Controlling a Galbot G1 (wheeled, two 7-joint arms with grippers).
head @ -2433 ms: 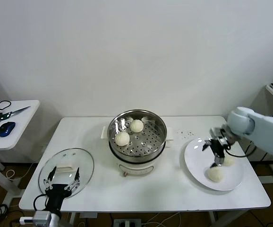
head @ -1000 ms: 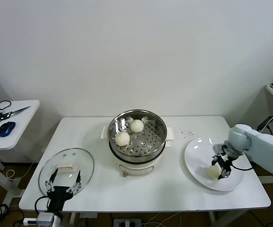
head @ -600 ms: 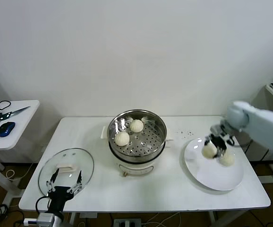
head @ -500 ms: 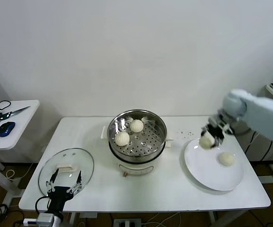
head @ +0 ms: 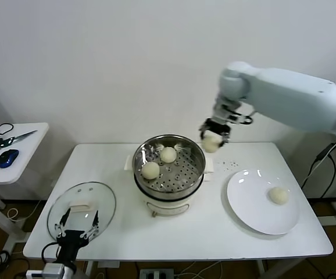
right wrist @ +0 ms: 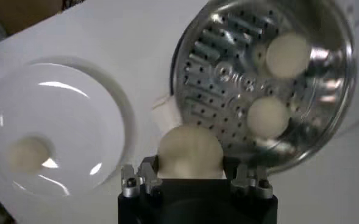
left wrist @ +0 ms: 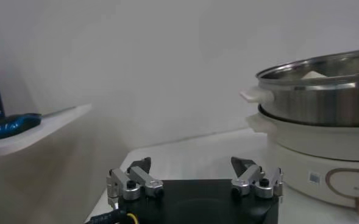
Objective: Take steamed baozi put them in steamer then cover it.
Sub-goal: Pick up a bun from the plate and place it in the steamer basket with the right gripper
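Note:
My right gripper [head: 213, 137] is shut on a steamed baozi [head: 211, 143], held in the air just beyond the right rim of the steamer [head: 198, 174]. The right wrist view shows that baozi [right wrist: 189, 152] between the fingers, above the table beside the steamer's edge [right wrist: 325, 122]. Two baozi [head: 168, 154] [head: 150, 170] lie on the perforated bottom. One more baozi [head: 278, 195] rests on the white plate [head: 252, 212]. The glass cover [head: 92, 197] lies flat at the table's front left. My left gripper [head: 75, 228] hovers open over its near edge, parked.
A side table at the far left carries a blue mouse [head: 7, 157] and scissors [head: 14, 139]. The steamer's white pot base [left wrist: 307, 155] shows to one side in the left wrist view. Small dark specks [head: 229, 164] dot the table behind the plate.
My right gripper lifted one baozi off the plate and carried it up and left to the steamer's right rim. One baozi stays on the plate. The left arm has not moved.

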